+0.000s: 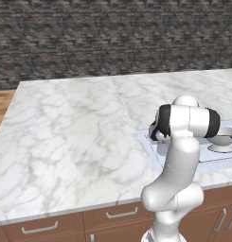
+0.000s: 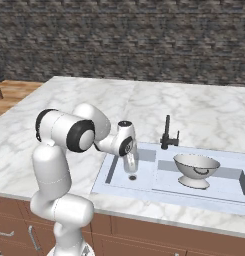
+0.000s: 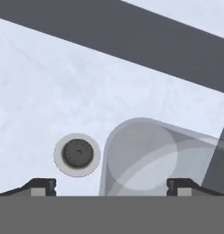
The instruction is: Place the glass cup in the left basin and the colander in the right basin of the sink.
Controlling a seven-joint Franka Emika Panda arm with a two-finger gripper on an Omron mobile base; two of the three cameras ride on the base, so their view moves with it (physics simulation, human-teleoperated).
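claw (image 3: pixel 111 185) tips stand spread apart, gripping nothing, low over the left basin (image 2: pixel 119 175), with its dark drain (image 3: pixel 77 154) to the left. glass cup (image 3: pixel 141 157) sits between the tips in that basin, standing upright. it seems light, stiff, slick and breakable: best taken across its round wall. farther right, the colander (image 2: pixel 196 169) stands upright in the right basin (image 2: pixel 224 187); its rim handles offer a hold.

Dark stone wall (image 1: pixel 112 38) — white marble counter (image 1: pixel 65 137), brown wooden drawers (image 1: pixel 117 217).
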